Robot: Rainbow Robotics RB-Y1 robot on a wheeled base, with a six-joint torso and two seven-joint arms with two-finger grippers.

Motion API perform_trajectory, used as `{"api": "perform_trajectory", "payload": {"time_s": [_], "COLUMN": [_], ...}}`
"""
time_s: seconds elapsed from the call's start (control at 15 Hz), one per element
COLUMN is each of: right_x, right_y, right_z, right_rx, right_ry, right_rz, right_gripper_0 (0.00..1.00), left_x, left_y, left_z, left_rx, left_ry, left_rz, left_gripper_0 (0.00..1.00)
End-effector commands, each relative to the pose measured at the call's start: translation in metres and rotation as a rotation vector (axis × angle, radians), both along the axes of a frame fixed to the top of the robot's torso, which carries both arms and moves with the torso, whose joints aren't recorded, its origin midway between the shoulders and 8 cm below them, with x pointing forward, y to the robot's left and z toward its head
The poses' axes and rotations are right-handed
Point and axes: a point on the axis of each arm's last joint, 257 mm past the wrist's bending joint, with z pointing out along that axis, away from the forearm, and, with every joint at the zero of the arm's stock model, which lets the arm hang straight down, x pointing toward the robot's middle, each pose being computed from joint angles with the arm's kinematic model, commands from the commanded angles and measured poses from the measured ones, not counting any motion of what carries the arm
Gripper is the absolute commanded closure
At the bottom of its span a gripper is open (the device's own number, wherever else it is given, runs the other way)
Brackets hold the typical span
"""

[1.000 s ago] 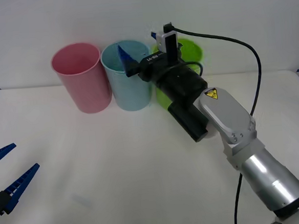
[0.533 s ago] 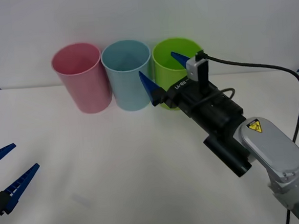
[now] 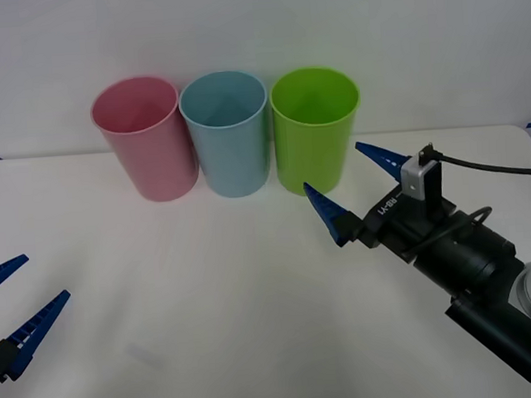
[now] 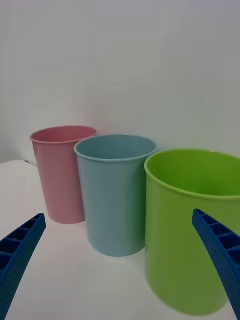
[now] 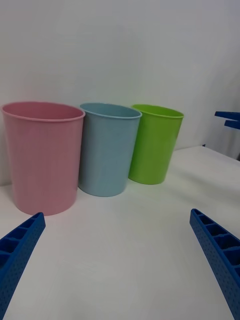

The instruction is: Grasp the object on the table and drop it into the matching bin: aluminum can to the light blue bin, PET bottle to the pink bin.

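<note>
Blue ribbed fingers of your right gripper (image 3: pixel 360 185) were spread and empty over the white desk (image 3: pixel 208 294), just before the tall lime green plastic bin (image 3: pixel 315 127), beside the light blue bin (image 3: pixel 227 133); the can wasn't visible.

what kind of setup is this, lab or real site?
Likely a lab test bench: plain white table against a bare wall, holding three colour-coded bins, pink, light blue, green.

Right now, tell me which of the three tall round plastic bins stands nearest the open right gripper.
The lime green bin, the rightmost; the right gripper hovers just before it.
</note>
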Motion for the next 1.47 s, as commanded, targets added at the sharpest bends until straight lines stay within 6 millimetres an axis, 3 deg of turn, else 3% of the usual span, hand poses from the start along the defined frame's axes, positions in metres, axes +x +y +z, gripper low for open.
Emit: {"api": "perform_trajectory", "payload": {"time_s": [0.07,0.53,1.0,1.47], "right_x": [-0.010,-0.046,-0.088,-0.118], "right_y": [-0.022,-0.076,-0.116,-0.159], "right_z": [-0.017,-0.052,-0.076,-0.090], "right_rx": [-0.024,-0.098,-0.141,-0.151], "right_ry": [0.026,0.065,0.089,0.099], "right_rz": [-0.014,-0.029,0.001,0.058], "right_gripper_0": [0.00,0.00,0.00,0.00], "left_x": [0.000,0.000,0.000,0.000], "left_y": [0.000,0.000,0.000,0.000], "left_z": [0.000,0.000,0.000,0.000], "left_rx": [0.000,0.000,0.000,0.000], "left_ry": [0.000,0.000,0.000,0.000], "left_rz": [0.000,0.000,0.000,0.000], "left_gripper_0": [0.00,0.00,0.00,0.00]}}
